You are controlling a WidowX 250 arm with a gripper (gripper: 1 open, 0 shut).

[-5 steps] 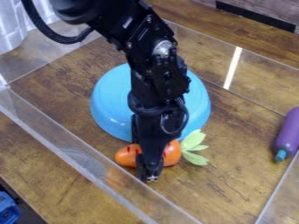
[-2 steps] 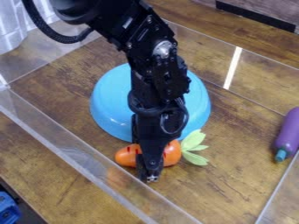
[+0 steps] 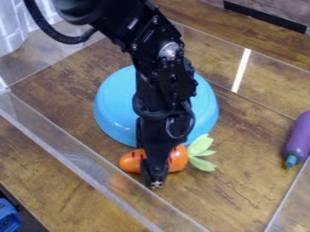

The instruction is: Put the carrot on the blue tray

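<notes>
gripper (image 3: 155, 179): over the carrot (image 3: 177, 159), opening and hold unclear | carrot: just beside blue tray (image 3: 115, 104) | purple toy (image 3: 299, 139): well apart from tray

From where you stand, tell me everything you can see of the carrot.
The carrot is a small orange toy with light green leaves spreading from its thick end. It lies on its side on the wooden surface, near the transparent wall, leaves pointing right in the picture. The black gripper comes down over its middle, hiding part of it. Whether the fingers grip it cannot be told.
</notes>
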